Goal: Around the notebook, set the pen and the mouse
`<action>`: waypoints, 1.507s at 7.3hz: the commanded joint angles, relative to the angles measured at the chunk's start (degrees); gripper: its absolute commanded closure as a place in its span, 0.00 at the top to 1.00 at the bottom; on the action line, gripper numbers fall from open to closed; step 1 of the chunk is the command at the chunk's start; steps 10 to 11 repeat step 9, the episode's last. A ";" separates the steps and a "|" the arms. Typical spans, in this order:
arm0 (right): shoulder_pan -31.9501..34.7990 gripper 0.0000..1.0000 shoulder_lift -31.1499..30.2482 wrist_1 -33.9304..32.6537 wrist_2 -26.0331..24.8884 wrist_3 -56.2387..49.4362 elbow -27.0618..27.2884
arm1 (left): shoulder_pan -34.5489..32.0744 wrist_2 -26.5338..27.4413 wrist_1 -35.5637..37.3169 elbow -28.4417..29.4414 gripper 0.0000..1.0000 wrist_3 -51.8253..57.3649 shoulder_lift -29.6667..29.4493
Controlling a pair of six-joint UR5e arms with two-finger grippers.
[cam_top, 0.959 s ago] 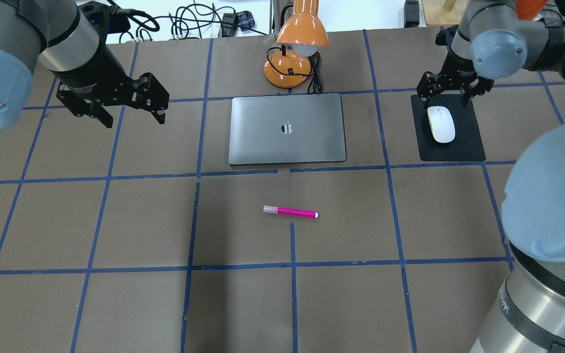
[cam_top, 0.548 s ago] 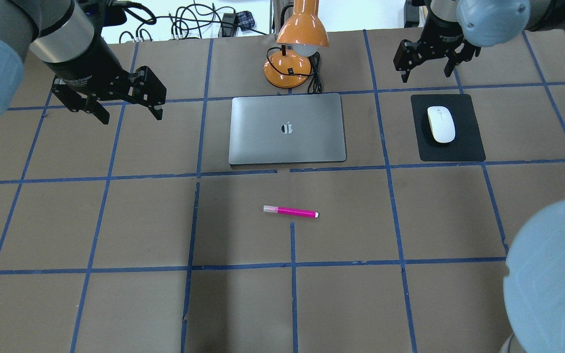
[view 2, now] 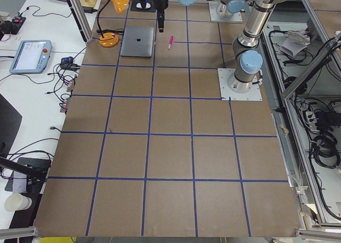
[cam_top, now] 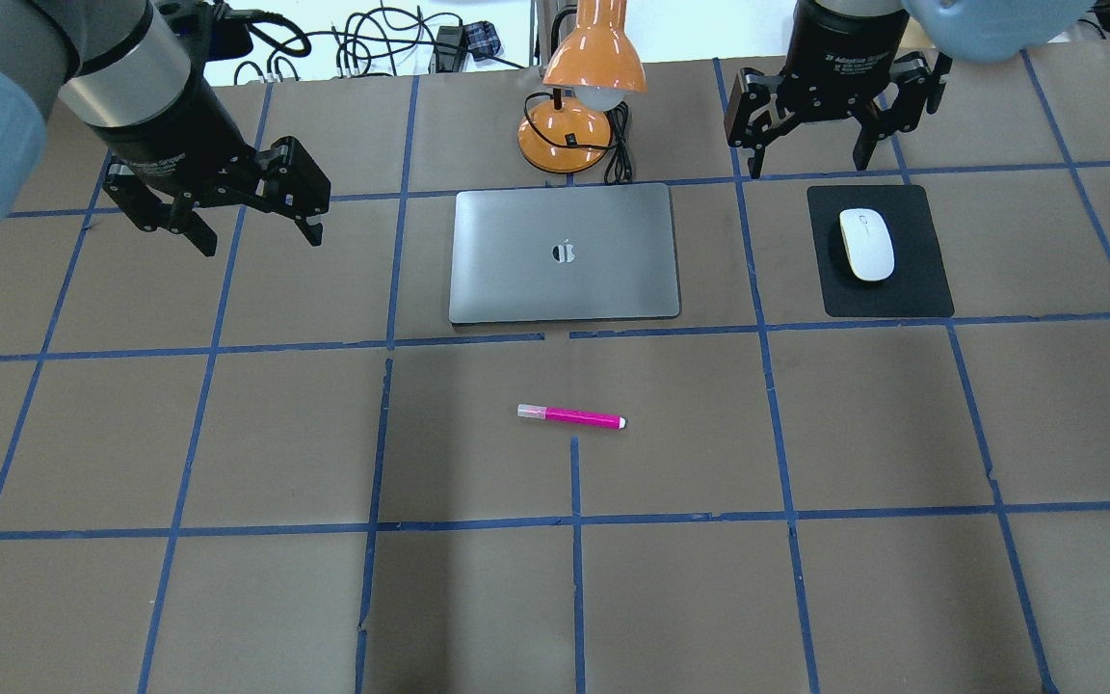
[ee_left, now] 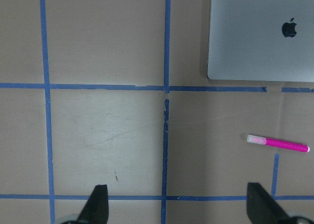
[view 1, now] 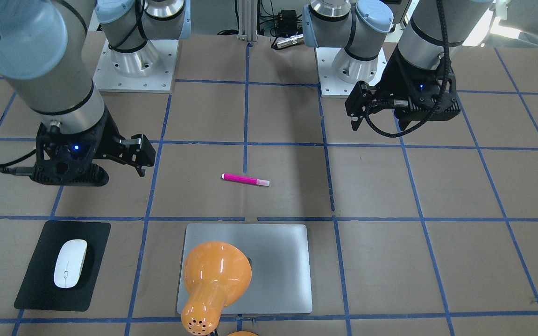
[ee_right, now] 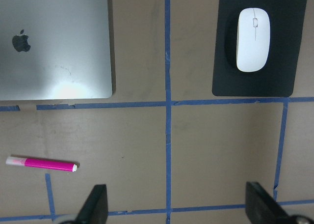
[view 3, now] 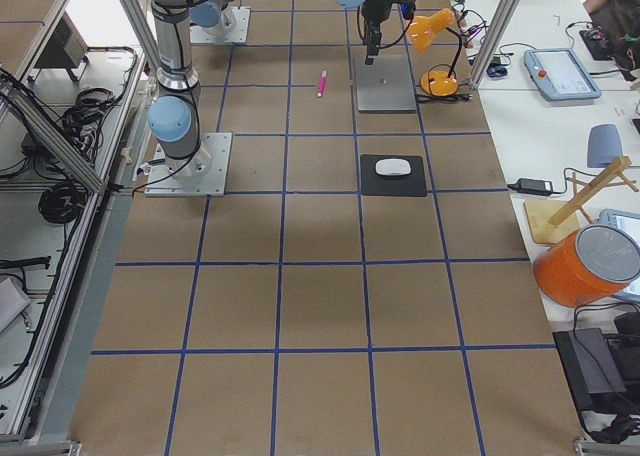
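The magenta pen (cam_top: 571,417) lies flat on the table in front of the silver notebook (cam_top: 565,253), apart from it. To the notebook's right, the white mouse (cam_top: 866,244) rests on a black mat (cam_top: 911,294). My left gripper (cam_top: 259,236) hangs open and empty to the left of the notebook. Beyond the mat's far left corner my right gripper (cam_top: 808,166) is open and empty too. The left wrist view shows the pen (ee_left: 277,143) and a notebook corner (ee_left: 260,32). In the right wrist view I see the mouse (ee_right: 253,39), pen (ee_right: 41,163) and notebook (ee_right: 54,42).
An orange desk lamp (cam_top: 579,106) with a black cord stands just behind the notebook, and its shade hangs over the notebook's far edge. Cables lie past the table's back edge. Blue tape lines cross the brown table top.
My right gripper has drawn away from the mouse's far end, up and to the left, and its arm has swung out of the right foreground. The left gripper has barely shifted.
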 commanded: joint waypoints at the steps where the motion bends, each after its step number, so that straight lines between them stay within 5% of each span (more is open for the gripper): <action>1: -1.75 1.00 -1.01 1.07 0.61 0.03 0.26 | -0.01 -0.02 -0.03 -0.09 1.00 -0.02 0.16; 11: -2.20 1.00 -2.68 0.89 3.51 0.56 2.81 | 0.08 -0.02 -0.03 0.52 1.00 -0.02 0.42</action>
